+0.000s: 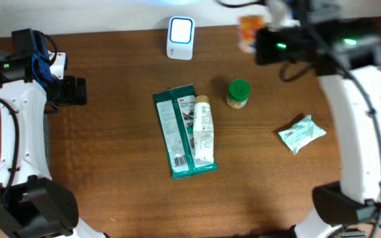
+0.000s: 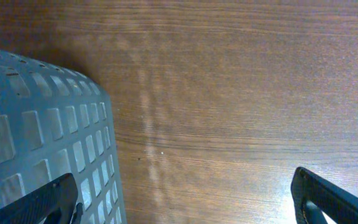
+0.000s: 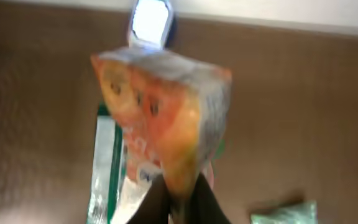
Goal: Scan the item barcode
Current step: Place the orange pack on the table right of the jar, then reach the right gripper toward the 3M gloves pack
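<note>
A brown wood-grain counter (image 1: 111, 198) fills the overhead view, with a strip of pale wall along its far edge. Two white-and-black robot arms stand at its sides. The right hand (image 3: 179, 194) is clamped on the bottom edge of one orange pouch (image 3: 166, 106) and holds it in the air at the counter's far side, just right of a single white scanner (image 1: 180, 38) with a glowing blue-white face. The pouch looks blurred in the wrist view, and no barcode can be made out on it.

The left hand (image 1: 75, 91) hangs over bare wood at the left edge, its fingers spread wide with nothing between them. One grey perforated basket (image 2: 42, 137) sits just beside it.

Four more items lie on the counter. At the centre is one flat green packet (image 1: 176, 132) with one pale tube (image 1: 204, 129) lying along its right side. One small jar with a green lid (image 1: 238, 92) stands near them. One crumpled pale-green packet (image 1: 301, 134) lies well apart to the right.
</note>
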